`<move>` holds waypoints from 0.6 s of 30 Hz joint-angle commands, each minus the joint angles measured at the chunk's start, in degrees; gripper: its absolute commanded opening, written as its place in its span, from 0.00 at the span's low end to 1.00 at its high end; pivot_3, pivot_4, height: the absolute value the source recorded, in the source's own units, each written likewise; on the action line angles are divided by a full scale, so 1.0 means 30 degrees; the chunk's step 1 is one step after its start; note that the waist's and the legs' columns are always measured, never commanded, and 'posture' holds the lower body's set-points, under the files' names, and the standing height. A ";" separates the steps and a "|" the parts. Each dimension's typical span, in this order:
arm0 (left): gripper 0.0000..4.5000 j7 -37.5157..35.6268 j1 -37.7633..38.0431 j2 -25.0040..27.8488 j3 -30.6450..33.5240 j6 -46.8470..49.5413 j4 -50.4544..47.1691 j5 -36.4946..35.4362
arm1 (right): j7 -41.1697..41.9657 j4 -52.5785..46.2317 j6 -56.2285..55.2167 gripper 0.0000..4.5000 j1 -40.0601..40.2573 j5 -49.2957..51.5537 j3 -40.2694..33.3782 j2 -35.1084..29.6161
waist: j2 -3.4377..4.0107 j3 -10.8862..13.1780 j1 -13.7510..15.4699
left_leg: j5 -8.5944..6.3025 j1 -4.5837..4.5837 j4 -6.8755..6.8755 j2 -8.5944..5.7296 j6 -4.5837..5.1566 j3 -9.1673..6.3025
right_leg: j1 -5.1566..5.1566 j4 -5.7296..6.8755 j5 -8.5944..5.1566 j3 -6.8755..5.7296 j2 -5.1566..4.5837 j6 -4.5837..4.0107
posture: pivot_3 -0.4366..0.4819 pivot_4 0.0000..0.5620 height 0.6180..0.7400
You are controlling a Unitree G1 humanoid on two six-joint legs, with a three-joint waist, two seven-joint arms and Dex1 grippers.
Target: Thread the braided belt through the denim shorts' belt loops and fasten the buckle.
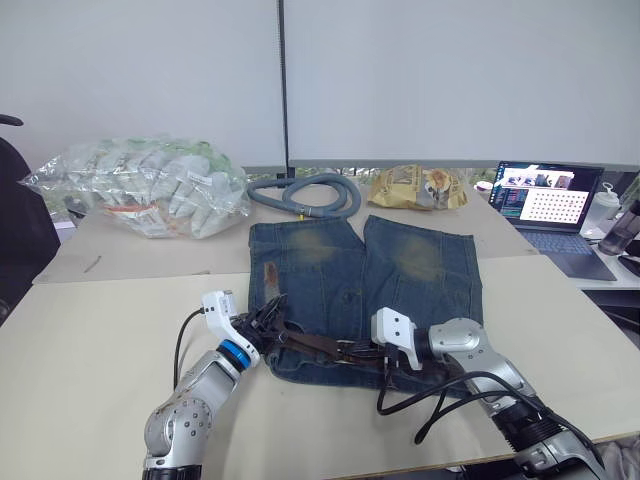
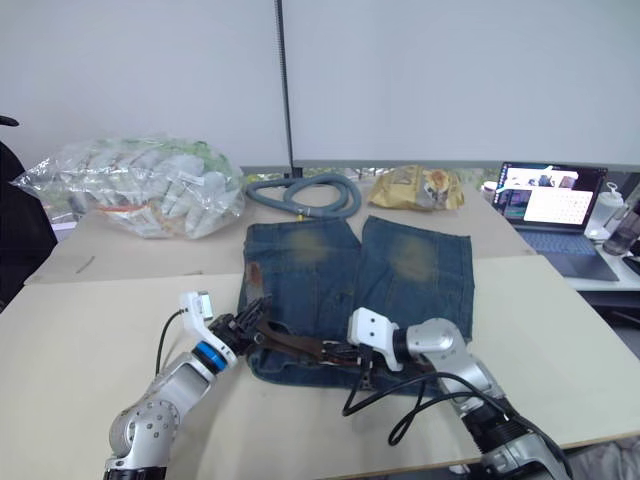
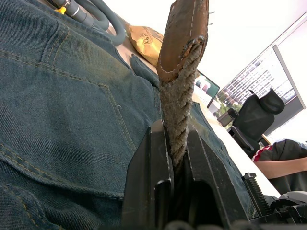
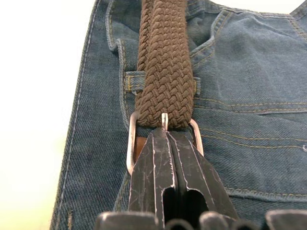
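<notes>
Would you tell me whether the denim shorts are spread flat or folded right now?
Spread flat: the denim shorts lie open on the table, both legs side by side, with the waistband nearest the robot.

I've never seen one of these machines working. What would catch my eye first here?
Two robot arms meet over the waistband of the denim shorts spread on the pale table, stretching the braided belt between them. The left gripper has its fingers shut on the belt's leather-tipped end; the right gripper pinches the belt at the buckle. Behind lie a grey hose, a plastic bag and a laptop.
</notes>
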 commanded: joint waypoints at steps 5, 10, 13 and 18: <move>0.00 -0.0245 -0.0282 -0.0024 0.0145 -0.0838 -0.0909 0.0041 | 0.0231 0.1065 0.1063 0.00 0.0608 -0.1341 0.1519 -0.0077 | -0.0002 -0.0002 -0.0016 | -0.0007 0.0009 -0.0002 0.0002 -0.0001 0.0002 | -0.0001 -0.0001 0.0000 -0.0003 -0.0009 -0.0001 | 0.48 0.27 1.00; 0.00 0.0380 -0.0560 -0.0344 0.0486 -0.1653 -0.0776 0.0319 | -0.0343 0.1089 0.2182 0.00 0.0582 -0.2514 0.2316 -0.0098 | -0.0059 -0.0078 -0.0032 | -0.0027 0.0035 -0.0017 0.0015 0.0006 0.0003 | 0.0001 0.0000 -0.0020 -0.0006 -0.0016 -0.0034 | 0.48 0.27 1.00; 0.00 0.1221 -0.0683 -0.0571 0.0804 -0.1695 -0.0311 0.0485 | -0.0592 0.1118 0.2698 0.00 0.0533 -0.2816 0.2553 -0.0114 | -0.0128 -0.0170 -0.0042 | -0.0041 0.0056 -0.0033 0.0030 -0.0014 0.0000 | 0.0007 0.0002 -0.0062 -0.0009 -0.0014 -0.0106 | 0.48 0.27 1.00; 0.00 0.1234 -0.0915 -0.0538 0.0641 -0.1551 -0.0154 0.0645 | -0.0763 0.0896 0.2730 0.00 0.0527 -0.2670 0.2724 0.0072 | -0.0268 -0.0302 -0.0040 | -0.0047 0.0086 -0.0067 0.0044 -0.0039 0.0001 | 0.0015 0.0006 -0.0101 -0.0009 -0.0011 -0.0173 | 0.48 0.27 1.00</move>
